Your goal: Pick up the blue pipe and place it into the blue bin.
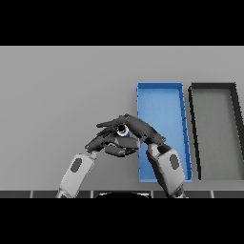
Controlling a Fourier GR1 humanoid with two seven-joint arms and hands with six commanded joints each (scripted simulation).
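Both forearms come up from the lower edge of the head view and meet just left of the blue bin (161, 131). Nearest of all is the right hand (143, 127), whose white and grey forearm rises over the right part of the bin's near edge; its dark fingers reach leftward and curl over the blue pipe (124, 130), of which only a small round end with a dark bore and a sliver of blue shows. Below and to the left of it, the left hand (102, 139) lies with its fingers pointing right, tucked under the right hand's fingers, so close that they overlap; whether they are straight or curled I cannot tell, nor whether they touch the pipe.

Underneath everything is the grey table (62, 90), plain and flat, filling the whole view up to its far edge; no room beyond it shows.

Two long, shallow containers stand side by side on the right, running away from the robot. One is the blue bin with low walls and a bare blue floor. Just beside it, on its right, is a black bin (214, 133) with a grey floor. The pipe is outside both, held above the table just left of the blue one.
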